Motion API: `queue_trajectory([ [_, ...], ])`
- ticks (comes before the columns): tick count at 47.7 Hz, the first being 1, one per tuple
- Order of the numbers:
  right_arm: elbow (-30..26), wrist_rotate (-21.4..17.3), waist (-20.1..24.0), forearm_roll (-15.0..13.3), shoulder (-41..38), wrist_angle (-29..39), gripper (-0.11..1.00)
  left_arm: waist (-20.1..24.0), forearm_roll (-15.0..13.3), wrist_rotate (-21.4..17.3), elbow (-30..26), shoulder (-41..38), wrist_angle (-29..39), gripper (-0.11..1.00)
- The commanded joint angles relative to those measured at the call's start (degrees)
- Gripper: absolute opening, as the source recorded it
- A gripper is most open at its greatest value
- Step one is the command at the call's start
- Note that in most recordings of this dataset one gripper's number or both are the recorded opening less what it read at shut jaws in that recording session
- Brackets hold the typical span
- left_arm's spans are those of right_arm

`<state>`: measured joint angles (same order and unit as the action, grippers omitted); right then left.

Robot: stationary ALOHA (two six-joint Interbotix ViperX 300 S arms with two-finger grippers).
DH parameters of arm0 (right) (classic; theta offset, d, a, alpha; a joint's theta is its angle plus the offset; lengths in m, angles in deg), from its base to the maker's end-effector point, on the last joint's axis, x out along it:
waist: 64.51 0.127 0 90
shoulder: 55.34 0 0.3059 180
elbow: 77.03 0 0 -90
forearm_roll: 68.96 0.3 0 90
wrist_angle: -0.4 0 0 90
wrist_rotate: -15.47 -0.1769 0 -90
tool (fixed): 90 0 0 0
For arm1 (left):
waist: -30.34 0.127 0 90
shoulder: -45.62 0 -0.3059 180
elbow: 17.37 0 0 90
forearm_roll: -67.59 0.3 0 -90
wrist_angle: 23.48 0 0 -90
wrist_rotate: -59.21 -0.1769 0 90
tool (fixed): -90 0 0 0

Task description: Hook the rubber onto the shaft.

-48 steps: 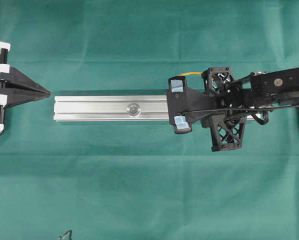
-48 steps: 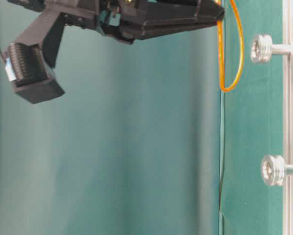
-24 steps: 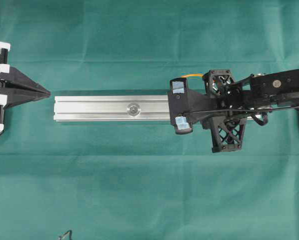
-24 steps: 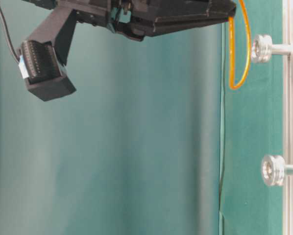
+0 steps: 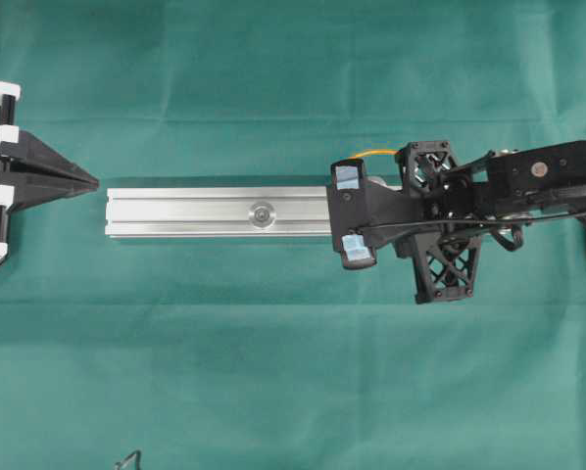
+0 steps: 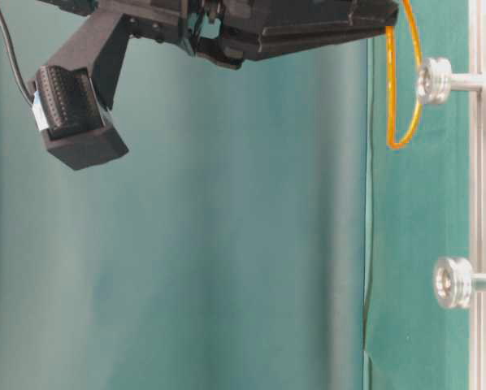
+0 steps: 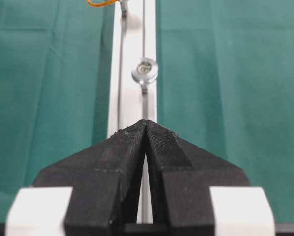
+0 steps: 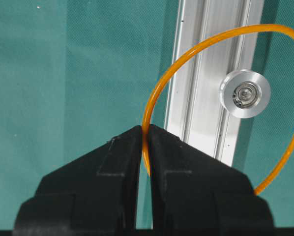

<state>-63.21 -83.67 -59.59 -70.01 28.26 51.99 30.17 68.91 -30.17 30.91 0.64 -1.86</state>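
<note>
Right wrist-mounted view shows the right end effector (image 8: 145, 135) clenched on the rubber (image 8: 159, 83), a thin orange loop pinched at a single point on its rim, with the rest of the loop hanging free in front of the jaws. Through the open loop the silver rail (image 8: 206, 73) and one shaft (image 8: 245, 94), a round-headed metal peg standing off the rail, are visible, so the band looks roughly lined up with that peg though not yet around it; in the table-level exterior view the loop hangs just beside the peg's head, and whether it touches is hard to say. The band should handle as very light, soft and stretchy, holding a rounded loop shape of its own, but it will sag, swing and twist with any quick move, and it could slip out of a pinch this narrow if pulled hard against the peg. Holding it at one spot on the rim, as now, seems right, since it leaves the opening free to pass over the head. A second shaft (image 5: 263, 212) stands farther along the rail, well apart from the loop. The left end effector (image 7: 146, 129) is closed on nothing, resting beyond the rail's far end and out of the way. Green cloth covers the desk (image 5: 273, 372); the peg's wider head is the likeliest snag.
</note>
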Motion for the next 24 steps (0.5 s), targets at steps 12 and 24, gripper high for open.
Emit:
queue_trajectory([
  [12, -2.3, 0.0, 0.2, 0.0, 0.5, 0.5, 0.07, -0.1, 0.2, 0.0, -1.5, -0.5, -0.4, 0.00],
  [24, -3.2, 0.1, 0.2, -0.1, 0.5, 1.1, 0.07, -0.1, 0.2, 0.0, -1.5, -0.5, -0.3, 0.00],
])
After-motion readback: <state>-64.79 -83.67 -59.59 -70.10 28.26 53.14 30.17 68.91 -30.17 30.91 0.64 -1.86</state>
